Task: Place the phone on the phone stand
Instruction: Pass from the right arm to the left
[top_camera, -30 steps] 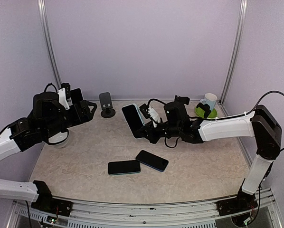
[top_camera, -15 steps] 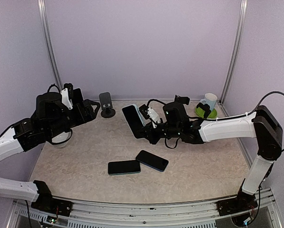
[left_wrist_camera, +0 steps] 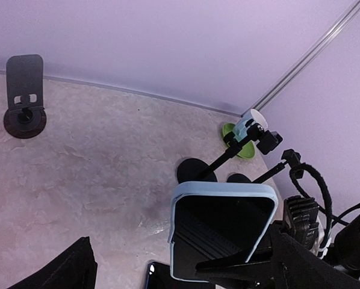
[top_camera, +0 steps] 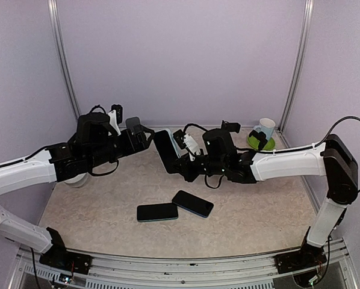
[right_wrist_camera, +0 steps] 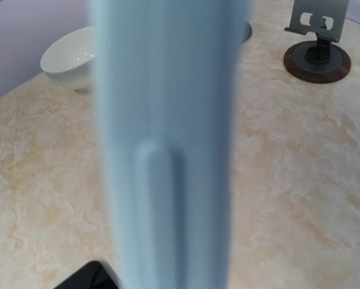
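Mid-table, right gripper holding phone, mug on saucer

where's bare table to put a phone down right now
The table is bare front right, from the flat phones to its right edge, and front left, below the bowl. It is crowded at the back around the held phone and the stand.

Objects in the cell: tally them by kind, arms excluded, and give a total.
Phones: 3 (held phone, teal-edged phone, blue-edged phone)
Phone stand: 1
White bowl: 1
Mug: 1
Green saucer: 1
Total: 7
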Motion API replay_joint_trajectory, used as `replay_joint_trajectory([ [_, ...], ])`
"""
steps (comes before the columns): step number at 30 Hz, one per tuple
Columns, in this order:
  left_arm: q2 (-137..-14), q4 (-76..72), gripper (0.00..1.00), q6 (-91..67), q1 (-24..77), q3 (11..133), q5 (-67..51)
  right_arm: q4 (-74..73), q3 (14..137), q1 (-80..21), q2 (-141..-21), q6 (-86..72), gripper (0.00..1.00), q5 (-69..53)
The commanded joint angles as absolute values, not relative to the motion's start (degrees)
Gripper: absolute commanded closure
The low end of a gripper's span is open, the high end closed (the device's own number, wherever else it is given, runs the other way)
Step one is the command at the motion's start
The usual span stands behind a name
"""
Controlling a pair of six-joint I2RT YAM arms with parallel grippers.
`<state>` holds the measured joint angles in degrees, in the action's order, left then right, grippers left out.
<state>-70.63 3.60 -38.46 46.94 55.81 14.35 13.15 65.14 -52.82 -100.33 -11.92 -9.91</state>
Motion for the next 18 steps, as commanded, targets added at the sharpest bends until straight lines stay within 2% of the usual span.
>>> replay_joint_trajectory([
  [1,-73.42,-1.15,0.01,-38.91,47.28,59.13,10.0,16.53,68.09,-53.66,-98.15,-13.04,1.0,-9.11],
  [18,-79.62,-2.12,0.01,-38.94,46.78,62.05,7.64,17.11,67.91,-55.05,-97.74,-12.93,1.0,-10.63],
])
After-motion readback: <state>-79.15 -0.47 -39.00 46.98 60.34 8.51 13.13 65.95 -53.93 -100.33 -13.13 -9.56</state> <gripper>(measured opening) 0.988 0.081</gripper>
